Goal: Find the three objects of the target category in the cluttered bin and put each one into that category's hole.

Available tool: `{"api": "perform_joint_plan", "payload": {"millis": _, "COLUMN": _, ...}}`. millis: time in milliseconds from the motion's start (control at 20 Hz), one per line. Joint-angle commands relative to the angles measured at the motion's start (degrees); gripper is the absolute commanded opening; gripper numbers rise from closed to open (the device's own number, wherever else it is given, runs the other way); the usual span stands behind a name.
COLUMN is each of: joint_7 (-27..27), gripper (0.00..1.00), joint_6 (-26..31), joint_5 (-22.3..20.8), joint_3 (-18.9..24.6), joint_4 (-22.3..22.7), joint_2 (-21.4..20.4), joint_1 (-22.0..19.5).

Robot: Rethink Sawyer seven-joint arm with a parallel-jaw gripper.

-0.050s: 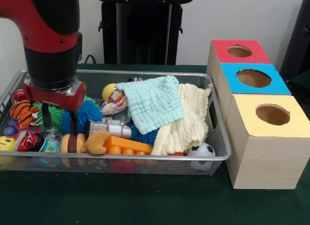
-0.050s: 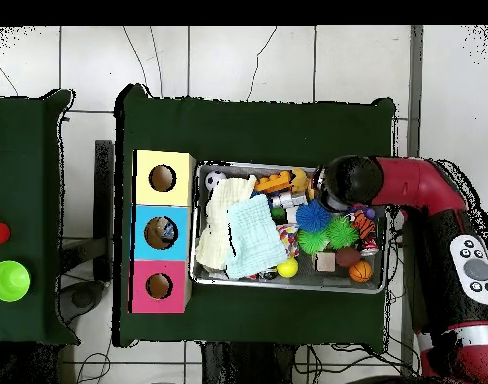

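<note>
Green desk (image 1: 145,200) carries the mesh bin (image 1: 145,159), where the gripper (image 1: 59,119), jaws open and holding nothing, hangs over the toys at one end; I judge the search step underway, next needing a target picked for the holed boxes (image 1: 264,137) just beside.

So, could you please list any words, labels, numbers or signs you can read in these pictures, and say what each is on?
None can be read.
The red can at the bin's corner carries white markings, too blurred to read.
The small round tin beside it has a colourful print, no legible text.
The arm's control panel shows buttons, no readable marks.
The three boxes are unlabelled.
</note>
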Motion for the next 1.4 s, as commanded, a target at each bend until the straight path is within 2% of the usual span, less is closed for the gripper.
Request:
{"api": "perform_joint_plan", "payload": {"millis": 50, "joint_7": -22.78, "gripper": 1.0, "joint_6": -3.17, "joint_5": -3.99, "joint_3": 5.48, "joint_4": -10.42, "joint_2": 9.96, "joint_1": -2.31}}
{"api": "perform_joint_plan", "payload": {"millis": 400, "joint_7": -20.69, "gripper": 1.0, "joint_6": -8.56, "joint_5": -4.09, "joint_3": 5.1, "joint_4": -9.79, "joint_2": 14.64, "joint_1": -3.61}}
{"api": "perform_joint_plan", "payload": {"millis": 950, "joint_7": -23.01, "gripper": 1.0, "joint_6": -9.46, "joint_5": -3.17, "joint_3": 5.11, "joint_4": -10.12, "joint_2": 17.65, "joint_1": -3.85}}
{"api": "perform_joint_plan", "payload": {"millis": 1050, "joint_7": -23.9, "gripper": 1.0, "joint_6": -8.78, "joint_5": -2.75, "joint_3": 5.15, "joint_4": -10.37, "joint_2": 18.16, "joint_1": -3.92}}
{"api": "perform_joint_plan", "payload": {"millis": 1400, "joint_7": -31.14, "gripper": 1.0, "joint_6": 2.34, "joint_5": 0.65, "joint_3": 5.95, "joint_4": -14.88, "joint_2": 22.04, "joint_1": -3.59}}
